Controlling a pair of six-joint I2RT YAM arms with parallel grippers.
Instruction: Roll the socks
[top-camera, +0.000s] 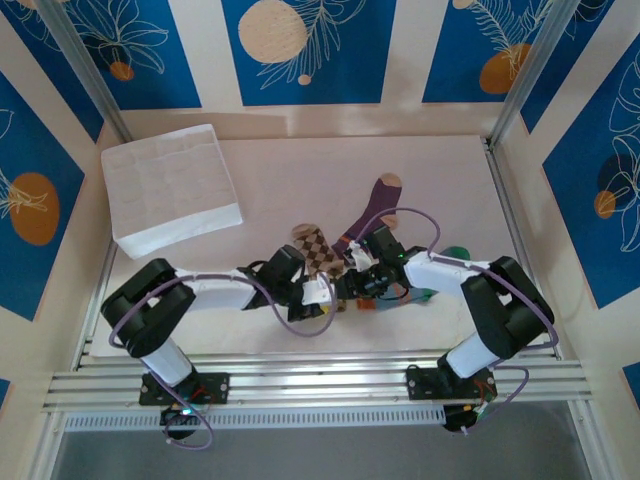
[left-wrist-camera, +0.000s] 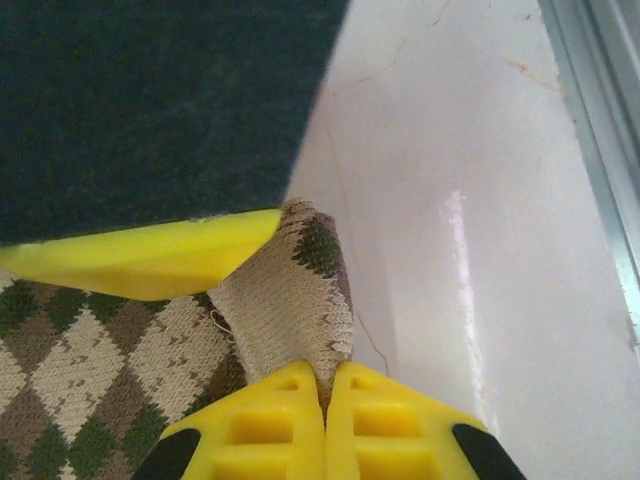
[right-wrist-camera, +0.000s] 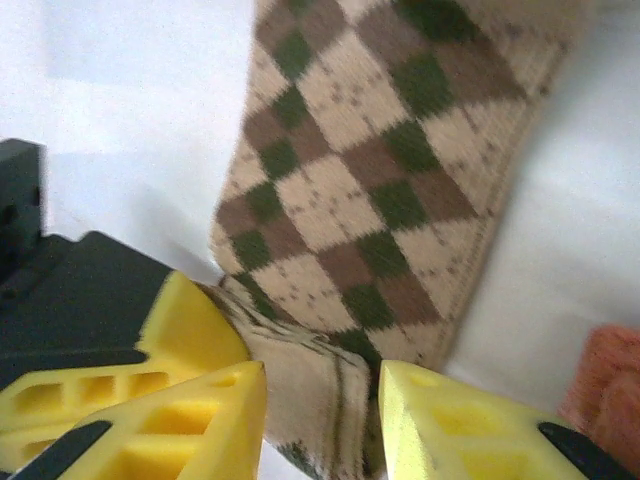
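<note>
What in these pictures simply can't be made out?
1. Top view: the near end of the diamond sock, hidden under the left arm.
2. Right wrist view: what the orange fabric is; the right edge cuts it off.

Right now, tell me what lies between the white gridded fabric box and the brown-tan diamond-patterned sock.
Only bare pale table, in the top external view, separates the white gridded fabric box from the brown-tan diamond-patterned sock.
</note>
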